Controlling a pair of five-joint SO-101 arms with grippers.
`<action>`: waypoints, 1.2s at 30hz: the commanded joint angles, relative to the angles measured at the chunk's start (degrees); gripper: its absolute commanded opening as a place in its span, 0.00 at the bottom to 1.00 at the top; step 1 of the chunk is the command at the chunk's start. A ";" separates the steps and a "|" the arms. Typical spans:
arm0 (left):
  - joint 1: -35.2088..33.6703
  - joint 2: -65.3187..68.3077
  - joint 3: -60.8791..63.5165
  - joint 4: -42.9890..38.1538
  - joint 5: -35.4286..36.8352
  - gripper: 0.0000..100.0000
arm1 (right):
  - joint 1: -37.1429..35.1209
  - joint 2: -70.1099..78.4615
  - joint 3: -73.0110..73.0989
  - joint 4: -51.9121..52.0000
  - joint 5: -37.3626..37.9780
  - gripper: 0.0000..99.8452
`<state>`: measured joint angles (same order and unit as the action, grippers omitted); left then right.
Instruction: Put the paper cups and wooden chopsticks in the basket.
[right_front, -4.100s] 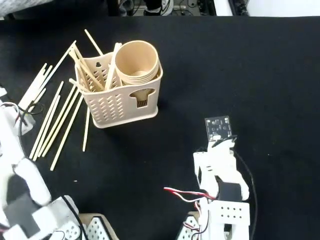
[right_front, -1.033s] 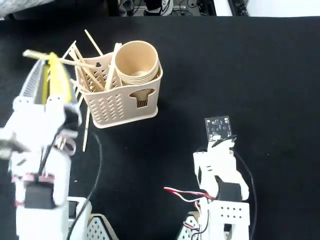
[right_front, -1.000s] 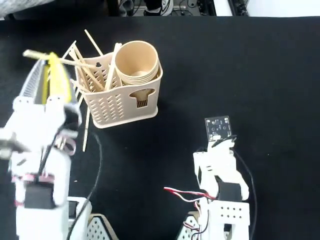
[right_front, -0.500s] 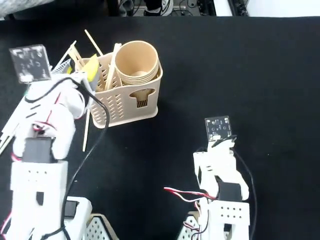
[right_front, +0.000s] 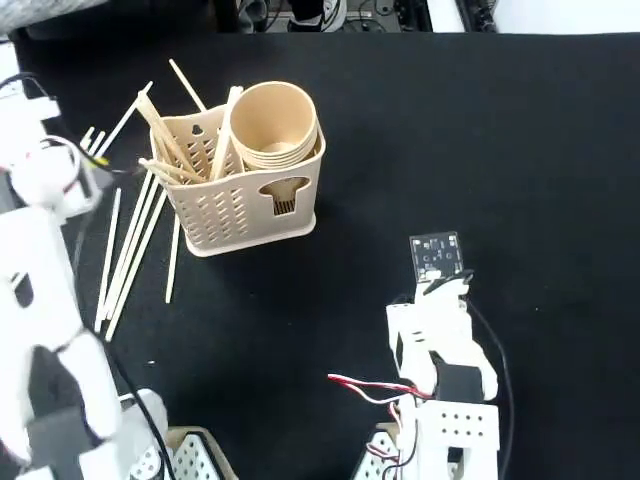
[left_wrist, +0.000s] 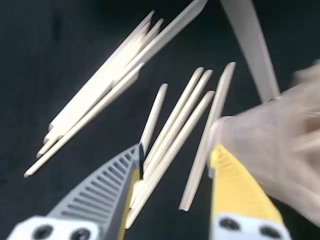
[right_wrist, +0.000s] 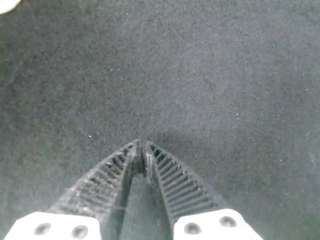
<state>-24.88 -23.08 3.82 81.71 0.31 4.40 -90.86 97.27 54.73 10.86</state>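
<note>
Loose wooden chopsticks (left_wrist: 172, 122) lie on the black table (right_front: 480, 150) below the left claw (left_wrist: 175, 160), several running through the gap between its spread fingers, which grip nothing. A second bundle (left_wrist: 100, 87) lies beyond one finger. The basket (right_front: 245, 200), holding stacked paper cups (right_front: 272, 125), sits just beside the other finger. The right claw (right_wrist: 140, 149), clenched on nothing, is well apart.

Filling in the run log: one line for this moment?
left gripper open over loose chopsticks | right gripper shut over table | cups in basket
</note>
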 joint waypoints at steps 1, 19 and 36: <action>-4.70 12.31 -2.77 0.26 -6.51 0.23 | -0.62 -0.57 -0.13 0.18 0.26 0.01; 0.04 51.08 -9.89 -15.12 -8.53 0.20 | -0.62 -0.57 -0.13 0.18 0.26 0.01; 0.40 43.43 -14.46 -5.71 -8.53 0.03 | -0.62 -0.57 -0.13 0.18 0.26 0.01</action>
<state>-24.53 29.49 -9.89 73.01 -7.78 4.40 -90.86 97.27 54.73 10.86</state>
